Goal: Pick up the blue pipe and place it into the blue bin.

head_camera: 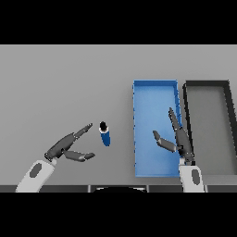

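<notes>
A short blue pipe (105,134) with a dark open end lies on the grey table, left of the blue bin (155,88). My left hand (67,146) is open just left of the pipe, fingers stretched toward it and thumb spread below, a small gap apart from it. My right hand (178,138) hovers open over the near right part of the blue bin, fingers pointing away and thumb out to the left. Neither hand holds anything.
A dark grey bin (208,84) stands right beside the blue bin at the table's right. Its left wall is close to the blue bin's right wall.
</notes>
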Action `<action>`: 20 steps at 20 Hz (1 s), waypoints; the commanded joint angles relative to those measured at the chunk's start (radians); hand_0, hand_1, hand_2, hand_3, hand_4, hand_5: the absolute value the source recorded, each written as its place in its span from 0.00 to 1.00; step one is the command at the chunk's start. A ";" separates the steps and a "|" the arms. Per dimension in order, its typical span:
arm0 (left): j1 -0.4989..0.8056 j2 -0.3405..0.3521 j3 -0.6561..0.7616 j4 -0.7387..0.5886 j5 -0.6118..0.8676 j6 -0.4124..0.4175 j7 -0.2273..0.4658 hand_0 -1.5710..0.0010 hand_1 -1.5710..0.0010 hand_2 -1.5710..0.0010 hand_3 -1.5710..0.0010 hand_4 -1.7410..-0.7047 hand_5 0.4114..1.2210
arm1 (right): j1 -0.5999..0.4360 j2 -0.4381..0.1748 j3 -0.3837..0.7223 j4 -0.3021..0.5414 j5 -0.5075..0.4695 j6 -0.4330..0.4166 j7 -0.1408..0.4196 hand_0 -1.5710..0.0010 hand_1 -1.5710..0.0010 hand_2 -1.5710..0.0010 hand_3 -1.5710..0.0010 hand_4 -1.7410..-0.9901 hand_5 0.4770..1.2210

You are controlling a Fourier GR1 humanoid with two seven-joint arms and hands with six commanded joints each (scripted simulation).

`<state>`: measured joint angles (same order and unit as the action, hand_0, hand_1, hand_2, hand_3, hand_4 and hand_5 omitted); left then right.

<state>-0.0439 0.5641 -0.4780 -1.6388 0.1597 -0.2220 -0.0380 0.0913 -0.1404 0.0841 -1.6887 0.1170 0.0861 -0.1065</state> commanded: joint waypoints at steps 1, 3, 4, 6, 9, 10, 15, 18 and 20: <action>-0.011 -0.020 -0.011 0.005 -0.002 -0.001 0.003 1.00 1.00 1.00 1.00 0.61 0.04 | -0.005 0.009 0.003 0.007 0.000 -0.003 0.006 1.00 1.00 1.00 1.00 0.64 0.19; -0.024 -0.044 -0.028 0.015 -0.008 -0.010 -0.006 1.00 1.00 1.00 1.00 0.60 0.04 | 0.006 0.012 0.007 -0.010 -0.002 -0.001 0.006 1.00 1.00 1.00 1.00 0.63 0.19; -0.034 -0.063 -0.038 0.022 -0.018 -0.002 0.003 1.00 1.00 1.00 1.00 0.60 0.04 | -0.006 0.015 0.005 -0.001 0.003 -0.009 0.022 1.00 1.00 1.00 1.00 0.62 0.19; -0.070 -0.105 -0.050 0.082 -0.039 -0.001 0.016 1.00 1.00 1.00 1.00 0.60 0.04 | 0.001 0.010 0.003 -0.018 -0.005 -0.003 0.026 1.00 1.00 1.00 1.00 0.62 0.19; -0.102 -0.174 -0.069 0.135 -0.035 -0.005 0.036 1.00 1.00 1.00 1.00 0.60 0.05 | 0.015 0.006 -0.006 -0.019 -0.010 -0.005 0.019 1.00 1.00 1.00 1.00 0.62 0.18; -0.128 -0.193 -0.065 0.167 -0.032 -0.012 0.038 1.00 1.00 1.00 1.00 0.60 0.04 | 0.022 0.008 -0.007 -0.016 -0.019 0.004 0.007 1.00 1.00 1.00 1.00 0.62 0.17; -0.186 -0.273 -0.081 0.270 -0.089 0.015 -0.030 1.00 1.00 1.00 1.00 0.64 0.06 | 0.027 0.001 -0.011 -0.013 -0.017 0.006 0.003 1.00 1.00 1.00 1.00 0.64 0.16; -0.198 -0.325 -0.068 0.302 -0.051 0.008 -0.066 1.00 0.98 0.93 0.94 0.58 0.17 | 0.015 0.007 -0.007 -0.018 -0.008 -0.004 0.013 1.00 1.00 1.00 1.00 0.63 0.17; -0.203 -0.359 -0.042 0.330 -0.009 0.009 -0.063 0.88 0.78 0.69 0.67 0.47 0.39 | 0.025 0.000 -0.012 -0.019 -0.016 0.003 0.005 1.00 1.00 1.00 1.00 0.64 0.17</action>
<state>-0.2469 0.2053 -0.5199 -1.3093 0.1508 -0.2127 -0.1014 0.1166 -0.1403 0.0720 -1.7079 0.1010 0.0894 -0.1013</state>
